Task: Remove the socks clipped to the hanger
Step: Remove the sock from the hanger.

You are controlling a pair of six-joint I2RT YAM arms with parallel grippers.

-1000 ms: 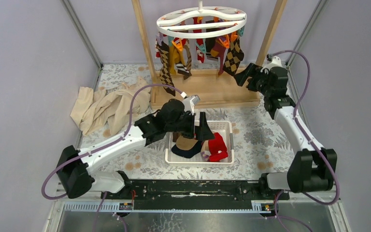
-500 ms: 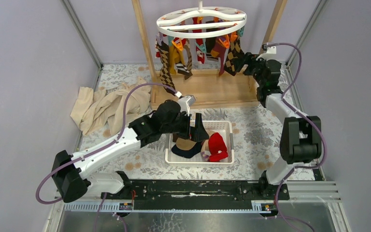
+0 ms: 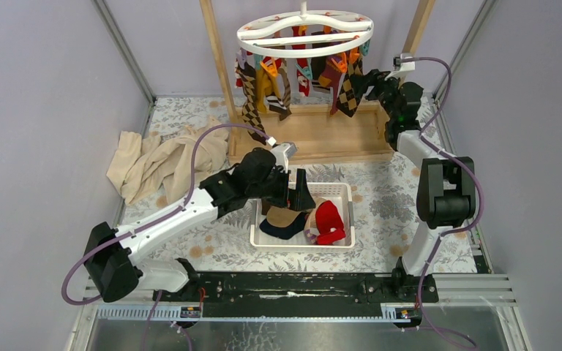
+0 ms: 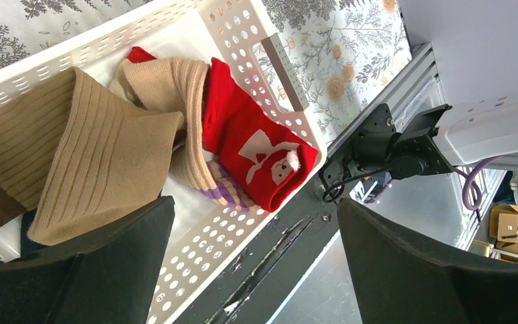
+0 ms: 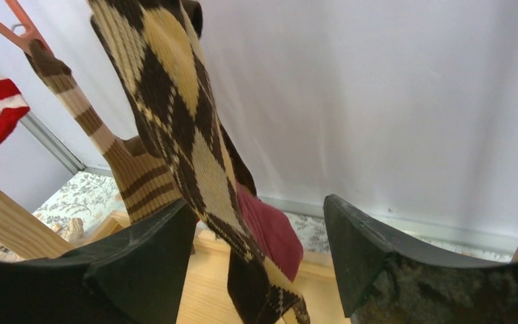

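Observation:
The white ring hanger (image 3: pixel 305 34) hangs at the back with several socks clipped under it. A brown argyle sock (image 3: pixel 352 89) hangs at its right side, and my right gripper (image 3: pixel 364 82) is open around it; in the right wrist view that argyle sock (image 5: pixel 175 121) dangles between the two fingers, a dark red sock (image 5: pixel 270 229) just behind it. My left gripper (image 3: pixel 298 191) hovers open over the white basket (image 3: pixel 340 191), nothing between its fingers. In the basket lie a red sock (image 4: pixel 253 152), tan socks (image 4: pixel 101 155) and a purple striped one (image 4: pixel 226 192).
A wooden rack frame (image 3: pixel 315 135) with two upright posts carries the hanger. A beige cloth (image 3: pixel 161 161) lies crumpled at the left. Grey walls enclose the floral tablecloth (image 3: pixel 388 197) on three sides. A striped brown sock (image 5: pixel 101 135) and an orange clip (image 5: pixel 17 23) hang left of the argyle one.
My right arm has reached toward the back, bringing its fingers around the hanging argyle sock and narrowing them slightly. The left arm has barely shifted above the basket.

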